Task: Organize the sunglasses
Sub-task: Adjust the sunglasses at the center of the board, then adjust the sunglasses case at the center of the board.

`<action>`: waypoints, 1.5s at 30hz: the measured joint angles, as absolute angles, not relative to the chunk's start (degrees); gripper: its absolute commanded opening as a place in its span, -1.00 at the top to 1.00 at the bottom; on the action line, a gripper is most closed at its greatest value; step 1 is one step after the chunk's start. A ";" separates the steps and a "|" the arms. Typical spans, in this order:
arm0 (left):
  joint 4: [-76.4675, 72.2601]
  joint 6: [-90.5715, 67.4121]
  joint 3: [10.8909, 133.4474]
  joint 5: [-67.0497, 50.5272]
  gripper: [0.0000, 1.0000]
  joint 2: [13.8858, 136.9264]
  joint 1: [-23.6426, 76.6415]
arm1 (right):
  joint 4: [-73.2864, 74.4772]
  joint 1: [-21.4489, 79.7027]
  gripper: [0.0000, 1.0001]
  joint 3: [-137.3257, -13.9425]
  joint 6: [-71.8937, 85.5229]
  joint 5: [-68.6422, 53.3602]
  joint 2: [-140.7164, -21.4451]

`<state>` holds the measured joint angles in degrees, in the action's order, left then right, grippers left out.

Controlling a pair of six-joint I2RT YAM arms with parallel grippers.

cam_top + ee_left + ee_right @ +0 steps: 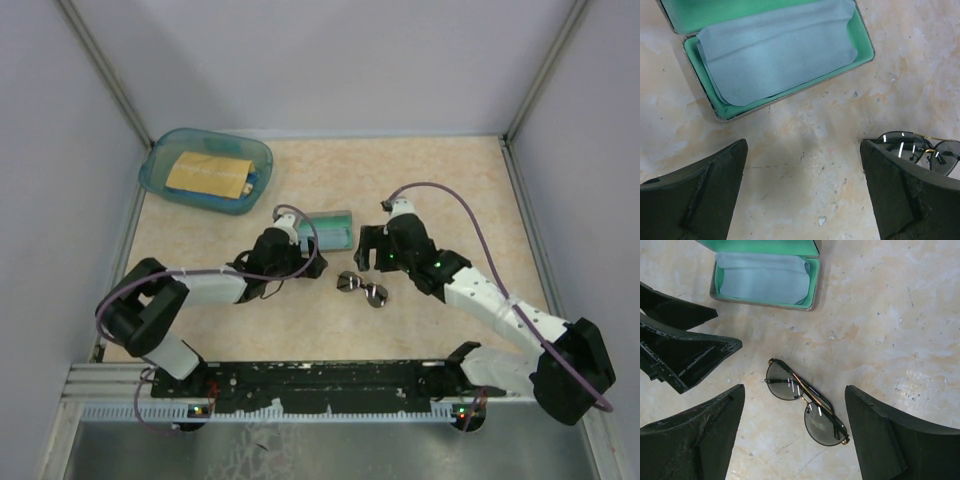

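Pre-grasp: right fingers [700,430] spread above sunglasses [805,402] on bench [890,315]; left fingers [700,190] spread, empty, by open case [865,50]. Next: lower, pinch frame.

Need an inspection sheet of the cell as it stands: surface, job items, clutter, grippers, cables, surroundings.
Surface: beige marbled table, a few small specks.
Job's things: sunglasses lying on the table, outside the case; case open, teal-lined, light blue cloth inside.
Clutter: teal tub at the far left corner, yellowish item inside.
Grippers: left gripper open, empty, near the case; right gripper open, empty, above the sunglasses.
Cables: purple cable looped over each arm.
Surroundings: grey walls, metal corner posts.
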<state>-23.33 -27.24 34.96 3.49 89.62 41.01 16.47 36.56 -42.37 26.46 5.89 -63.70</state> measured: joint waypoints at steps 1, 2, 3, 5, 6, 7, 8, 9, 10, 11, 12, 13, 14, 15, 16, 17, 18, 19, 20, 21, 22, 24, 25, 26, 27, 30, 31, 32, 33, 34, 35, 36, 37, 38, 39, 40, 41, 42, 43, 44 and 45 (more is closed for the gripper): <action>-23.53 -27.22 35.09 3.44 -1.00 90.06 40.88 | 16.29 36.56 -0.62 -42.37 26.39 5.85 -63.70; -23.68 -27.22 35.31 3.38 -1.00 90.63 40.64 | 16.10 36.56 -0.62 -42.37 26.30 5.85 -63.70; -23.79 -27.22 35.55 3.31 -1.00 91.15 40.40 | 15.90 36.56 -0.62 -42.37 26.20 5.82 -63.70; -24.29 -27.22 36.01 3.16 -1.00 92.20 39.88 | 15.77 36.53 -0.62 -42.37 26.02 5.80 -63.70; -24.67 -27.22 36.23 3.07 -1.00 92.68 39.53 | 15.75 36.51 -0.62 -42.37 25.93 5.78 -63.70; -24.93 -27.20 36.64 2.94 -1.00 93.17 39.13 | 15.73 36.47 -0.62 -42.37 25.91 5.74 -63.70; -25.12 -27.20 36.88 2.90 -1.00 93.51 38.92 | 15.70 36.42 -0.62 -42.37 25.87 5.69 -63.70; -25.54 -27.20 37.21 2.74 -1.00 94.02 38.50 | 15.62 36.32 -0.62 -42.37 25.76 5.65 -63.70; -25.85 -27.18 37.56 2.59 -1.00 94.45 38.13 | 15.55 36.23 -0.62 -42.37 25.63 5.65 -63.72; -26.30 -27.18 37.93 2.28 -1.00 95.02 37.63 | 15.44 36.10 -0.62 -42.37 25.52 5.63 -63.75; -26.72 -27.18 38.28 2.07 -1.00 95.50 37.15 | 15.35 35.97 -0.62 -42.37 25.47 5.48 -63.81; -26.96 -27.16 38.65 1.85 -1.00 95.96 36.73 | 15.29 35.83 -0.62 -42.37 25.47 5.37 -63.83; -27.20 -27.11 39.00 1.69 -1.00 96.38 36.40 | 15.16 35.70 -0.62 -42.37 25.45 5.26 -63.92; -27.46 -27.00 39.48 1.48 -1.00 96.95 35.99 | 14.96 35.57 -0.62 -42.37 25.41 5.19 -64.03; -27.81 -26.94 40.03 1.30 -0.99 97.56 35.62 | 14.68 35.44 -0.62 -42.37 25.30 4.99 -64.16; -28.12 -26.89 40.51 1.19 -0.99 98.17 35.29 | 14.39 35.33 -0.62 -42.37 25.19 4.89 -64.36; -28.38 -26.81 40.91 1.04 -0.99 98.61 35.03 | 14.20 35.18 -0.62 -42.35 25.08 4.73 -64.58; -28.51 -26.74 41.36 0.82 -0.99 99.04 34.72 | 14.04 35.07 -0.61 -42.35 25.04 4.56 -64.79; -28.62 -26.70 41.76 0.62 -0.99 99.44 34.44 | 13.85 34.98 -0.61 -42.30 24.99 4.49 -65.01; -28.69 -26.61 42.15 0.40 -0.99 99.79 34.20 | 13.39 34.92 -0.61 -42.13 24.93 4.36 -65.23; -28.69 -26.50 42.54 0.27 -0.99 100.12 33.95 | 12.97 34.79 -0.61 -41.91 24.75 4.12 -65.45; -28.75 -26.15 43.22 -0.05 -0.99 100.75 33.56 | 12.40 34.57 -0.60 -41.54 24.49 3.66 -66.08; -28.77 -25.96 43.57 -0.23 -0.99 101.08 33.36 | 11.94 34.37 -0.59 -41.25 24.40 3.31 -66.48; -28.91 -25.87 43.88 -0.40 -0.99 101.43 33.17 | 11.62 34.24 -0.57 -40.97 24.32 2.96 -66.87; -28.99 -25.69 44.21 -0.60 -0.99 101.73 32.97 | 11.42 34.06 -0.56 -40.69 24.16 2.63 -67.13; -29.54 -25.63 44.93 -1.13 -0.98 102.54 32.40 | 9.89 33.17 -0.53 -39.33 24.03 0.71 -67.72; -29.63 -25.58 45.17 -1.32 -0.98 102.76 32.23 | 9.41 32.82 -0.52 -38.83 24.01 0.08 -67.92; -29.69 -25.52 45.36 -1.61 -0.98 102.98 32.03 | 9.02 32.47 -0.50 -38.30 24.01 -0.51 -68.01; -29.78 -25.47 45.47 -1.74 -0.98 103.11 31.94 | 8.93 32.32 -0.48 -38.06 23.99 -0.86 -68.03; -29.85 -25.45 45.65 -1.89 -0.98 103.26 31.79 | 8.64 32.05 -0.46 -37.67 24.01 -1.43 -68.01; -29.85 -25.43 45.98 -2.11 -0.98 103.46 31.70 | 8.19 31.92 -0.44 -37.32 23.99 -1.83 -68.03; -29.85 -25.43 46.24 -2.24 -0.97 103.68 31.70 | 7.97 31.79 -0.42 -37.01 23.99 -2.26 -68.03; -29.85 -25.41 46.41 -2.39 -0.97 103.85 31.70 | 7.73 31.70 -0.40 -36.73 23.99 -2.66 -68.03; -29.85 -25.39 46.59 -2.55 -0.97 103.98 31.70 | 7.55 31.59 -0.38 -36.42 23.99 -2.96 -68.03; -29.82 -25.39 46.72 -2.63 -0.97 104.07 31.66 | 7.46 31.59 -0.35 -36.16 23.99 -3.27 -68.03; -29.85 -25.36 46.83 -2.74 -0.97 104.16 31.62 | 7.29 31.57 -0.34 -35.90 23.99 -3.55 -68.05; -29.80 -25.28 46.85 -2.92 -0.97 104.16 31.59 | 7.03 31.53 -0.33 -35.70 24.03 -3.95 -68.16; -29.74 -25.23 46.83 -3.11 -0.97 104.14 31.46 | 6.85 31.46 -0.33 -35.57 24.01 -4.29 -68.31; -29.58 -25.21 46.81 -3.27 -0.97 104.05 31.44 | 6.74 31.35 -0.33 -35.51 24.03 -4.64 -68.60; -29.45 -25.21 46.63 -3.44 -0.97 103.79 31.44 | 6.42 31.27 -0.33 -35.33 24.03 -4.95 -69.04; -29.39 -25.19 45.98 -3.64 -0.97 103.11 31.44 | 6.42 31.24 -0.33 -35.22 24.05 -5.28 -69.28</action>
<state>-29.39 -25.19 45.98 -3.64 103.11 31.44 6.42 31.24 -35.22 24.05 -5.28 -69.28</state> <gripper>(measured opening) 0.987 0.667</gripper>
